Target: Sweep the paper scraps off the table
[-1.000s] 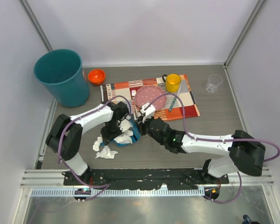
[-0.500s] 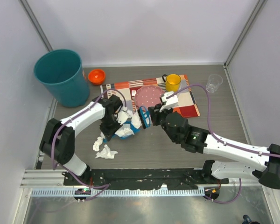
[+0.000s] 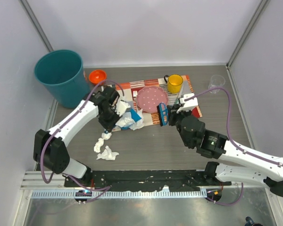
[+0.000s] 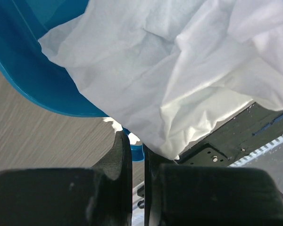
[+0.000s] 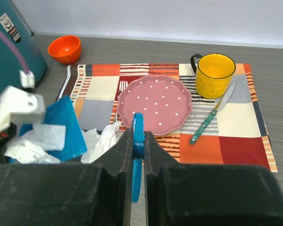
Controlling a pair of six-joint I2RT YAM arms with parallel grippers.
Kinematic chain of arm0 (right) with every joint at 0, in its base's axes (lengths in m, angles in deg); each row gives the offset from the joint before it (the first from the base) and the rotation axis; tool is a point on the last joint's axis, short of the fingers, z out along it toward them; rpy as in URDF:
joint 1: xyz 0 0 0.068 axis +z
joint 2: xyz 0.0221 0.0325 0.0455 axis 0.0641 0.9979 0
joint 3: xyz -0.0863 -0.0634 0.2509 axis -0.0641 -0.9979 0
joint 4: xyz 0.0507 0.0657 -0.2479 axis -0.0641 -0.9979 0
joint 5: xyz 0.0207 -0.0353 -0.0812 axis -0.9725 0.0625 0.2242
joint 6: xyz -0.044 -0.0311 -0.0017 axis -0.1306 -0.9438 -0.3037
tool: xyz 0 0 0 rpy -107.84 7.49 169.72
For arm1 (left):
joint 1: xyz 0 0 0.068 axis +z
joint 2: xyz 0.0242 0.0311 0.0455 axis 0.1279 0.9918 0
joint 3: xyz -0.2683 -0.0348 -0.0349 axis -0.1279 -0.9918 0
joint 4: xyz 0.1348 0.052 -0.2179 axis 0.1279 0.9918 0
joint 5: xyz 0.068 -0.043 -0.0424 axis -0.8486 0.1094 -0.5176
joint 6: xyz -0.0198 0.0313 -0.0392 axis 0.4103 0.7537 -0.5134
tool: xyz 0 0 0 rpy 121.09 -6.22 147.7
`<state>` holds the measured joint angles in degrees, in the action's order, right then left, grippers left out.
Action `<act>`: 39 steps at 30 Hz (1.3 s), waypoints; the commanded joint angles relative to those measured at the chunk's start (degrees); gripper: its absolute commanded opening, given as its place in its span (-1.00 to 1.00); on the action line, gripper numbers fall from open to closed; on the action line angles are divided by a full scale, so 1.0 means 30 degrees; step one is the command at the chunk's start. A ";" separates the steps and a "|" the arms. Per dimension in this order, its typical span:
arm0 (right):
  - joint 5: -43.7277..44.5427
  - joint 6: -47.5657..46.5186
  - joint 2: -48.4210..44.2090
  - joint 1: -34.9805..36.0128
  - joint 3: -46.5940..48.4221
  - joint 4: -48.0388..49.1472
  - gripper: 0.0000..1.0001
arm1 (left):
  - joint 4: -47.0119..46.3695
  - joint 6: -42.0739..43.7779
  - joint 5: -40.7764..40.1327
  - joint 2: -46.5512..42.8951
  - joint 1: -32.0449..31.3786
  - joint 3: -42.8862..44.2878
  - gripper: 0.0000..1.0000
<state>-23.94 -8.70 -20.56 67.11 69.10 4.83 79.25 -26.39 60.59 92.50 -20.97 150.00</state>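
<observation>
Clamping our left gripper on the dustpan, we hold scraps heaped in it beside the placemat; more scraps lie on the table nearby. Our right gripper pinches a brush.

My left arm stretched long and slanting from its base toward the middle of the table, white links nearly straight. Its black two-finger left gripper had its jaws pressed together on a thin blue plastic edge. My right arm lay low with a bent elbow. The right gripper pointed away from me, jaws clamped on a narrow blue plastic handle.
</observation>
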 commanded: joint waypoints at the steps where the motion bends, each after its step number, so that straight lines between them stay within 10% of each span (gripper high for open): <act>1: 0.0939 0.0019 -0.0412 -0.0024 -0.0271 0.0164 -0.99 | 0.1038 -0.0419 -0.0144 -0.1026 0.1232 0.2407 -1.00; 39: 0.0176 0.1161 -0.0557 -0.0024 -0.1032 -0.1682 -0.98 | 0.8130 -0.0384 0.6798 0.7936 1.4444 2.3586 -1.00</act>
<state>-24.14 -6.19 -20.82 67.09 66.19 -0.74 92.17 -24.66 78.12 114.25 18.37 213.39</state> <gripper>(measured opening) 0.139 0.080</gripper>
